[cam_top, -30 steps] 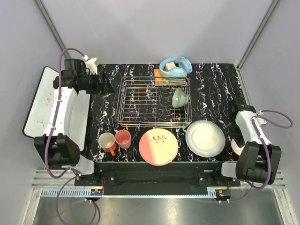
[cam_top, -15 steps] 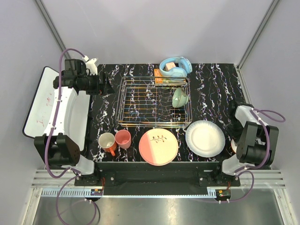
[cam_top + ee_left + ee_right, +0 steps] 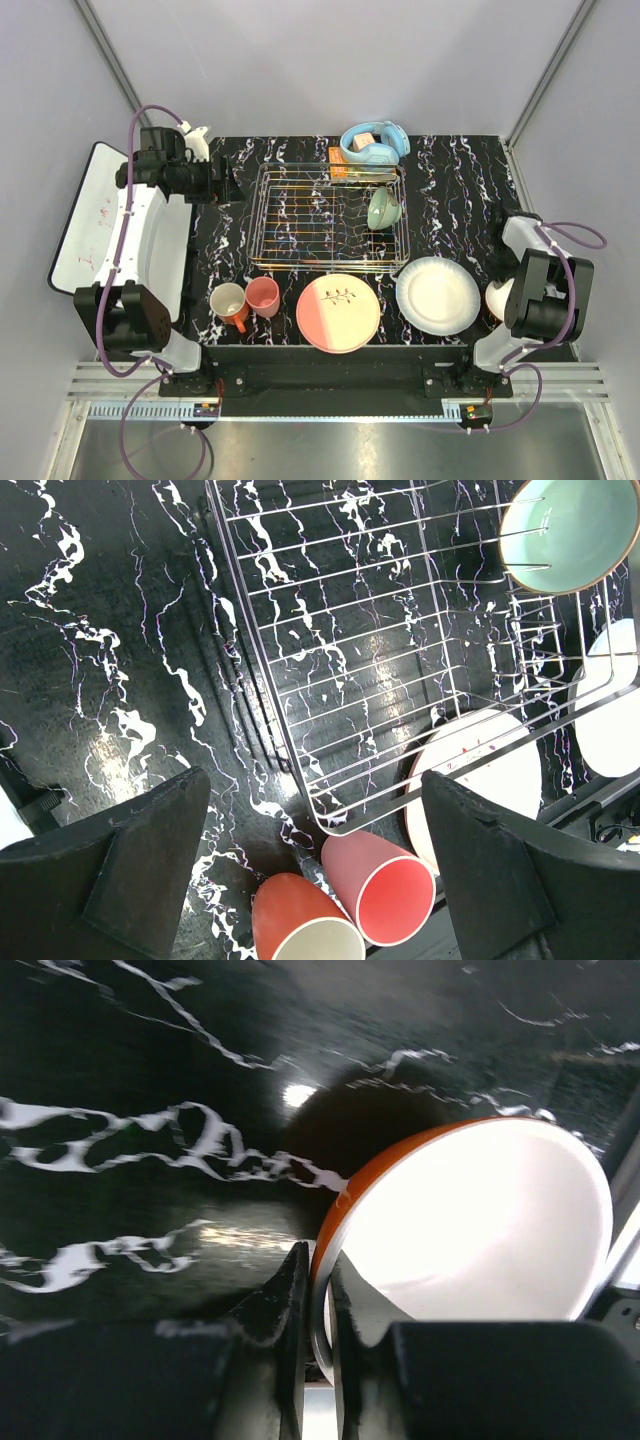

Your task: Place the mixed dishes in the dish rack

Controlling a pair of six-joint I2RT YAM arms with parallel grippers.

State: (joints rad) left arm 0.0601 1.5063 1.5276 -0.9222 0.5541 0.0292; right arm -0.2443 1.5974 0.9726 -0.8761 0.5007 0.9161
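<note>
The silver wire dish rack [image 3: 330, 218] stands mid-table with the pale green bowl [image 3: 381, 208] leaning in its right side. In front of it lie the white plate [image 3: 437, 294] and the pink-and-cream plate [image 3: 338, 312]. Left of them are the salmon-pink cup [image 3: 263, 296] and the cream mug [image 3: 229, 303]. At the table's right edge my right gripper [image 3: 318, 1290] is shut on the rim of the orange-outside white bowl [image 3: 470, 1230], one finger inside and one outside. My left gripper [image 3: 310, 790] hangs open above the rack's left corner [image 3: 330, 660], holding nothing.
Light blue headphones [image 3: 376, 143] and a small orange box [image 3: 345, 165] sit behind the rack. A white board with red marks [image 3: 95, 215] lies off the table's left side. The orange-outside bowl [image 3: 497, 298] sits right beside the white plate.
My right gripper has shut on the orange-outside bowl's rim, and the right arm has folded in over it. The left arm has barely moved.
</note>
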